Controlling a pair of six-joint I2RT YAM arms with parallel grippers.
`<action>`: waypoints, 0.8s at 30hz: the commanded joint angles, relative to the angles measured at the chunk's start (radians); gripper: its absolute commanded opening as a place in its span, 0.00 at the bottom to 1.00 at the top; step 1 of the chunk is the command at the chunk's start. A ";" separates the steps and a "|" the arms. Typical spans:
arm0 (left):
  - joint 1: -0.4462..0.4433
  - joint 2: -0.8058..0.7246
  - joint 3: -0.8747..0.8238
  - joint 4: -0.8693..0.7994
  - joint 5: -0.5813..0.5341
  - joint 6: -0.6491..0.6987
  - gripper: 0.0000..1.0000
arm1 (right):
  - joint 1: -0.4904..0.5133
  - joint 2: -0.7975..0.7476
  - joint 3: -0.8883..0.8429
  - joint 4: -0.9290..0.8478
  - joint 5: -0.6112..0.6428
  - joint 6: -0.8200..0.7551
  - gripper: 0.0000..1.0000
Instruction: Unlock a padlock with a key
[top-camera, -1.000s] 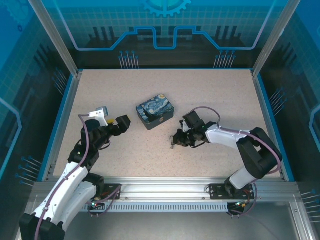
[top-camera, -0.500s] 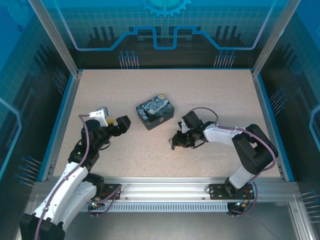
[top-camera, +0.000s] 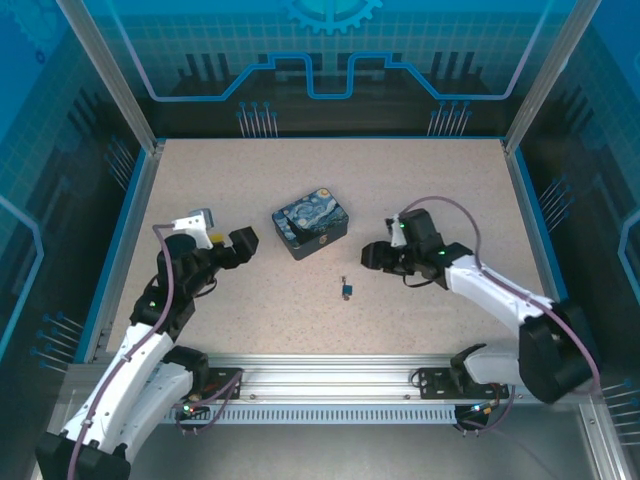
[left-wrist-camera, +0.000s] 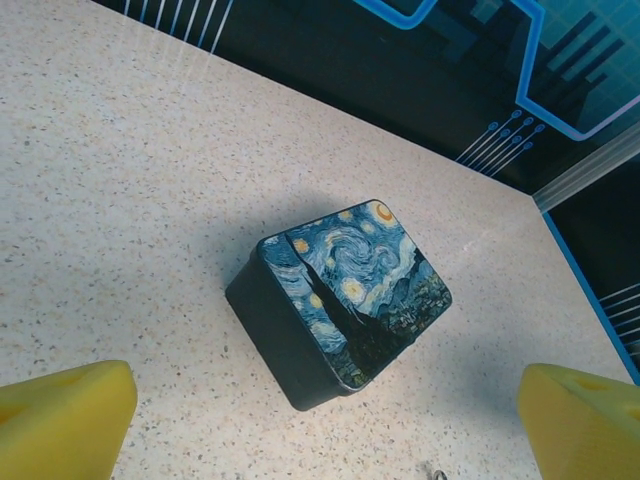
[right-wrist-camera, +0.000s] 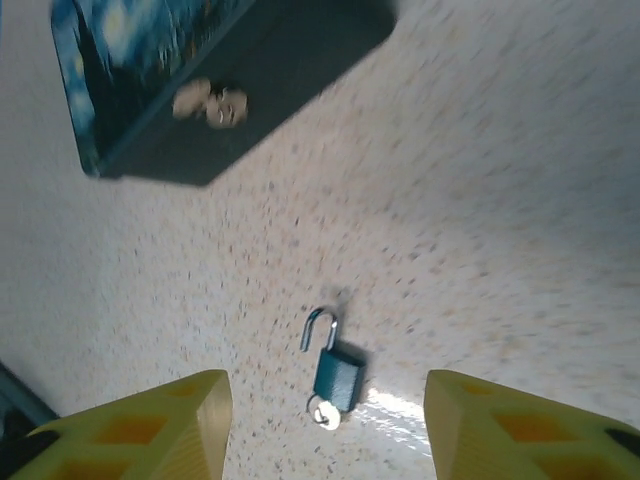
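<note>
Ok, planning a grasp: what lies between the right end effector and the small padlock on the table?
Nothing: only bare speckled tabletop separates the right end effector from the padlock, as the top view shows.

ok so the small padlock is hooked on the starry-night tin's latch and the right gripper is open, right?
Not quite. The padlock isn't hooked on the tin. It lies on the table, well apart from the tin, as the right wrist view shows. The right gripper is open, as you say.
</note>
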 joint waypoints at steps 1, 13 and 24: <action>0.012 -0.008 0.029 -0.029 -0.062 0.020 0.99 | -0.052 -0.088 -0.020 -0.088 0.119 -0.052 0.59; 0.014 -0.008 0.030 -0.042 -0.164 0.031 0.99 | -0.091 -0.326 0.013 -0.181 0.540 -0.221 1.00; 0.017 0.044 0.025 -0.070 -0.381 0.112 0.99 | -0.136 -0.307 -0.205 0.249 0.793 -0.613 1.00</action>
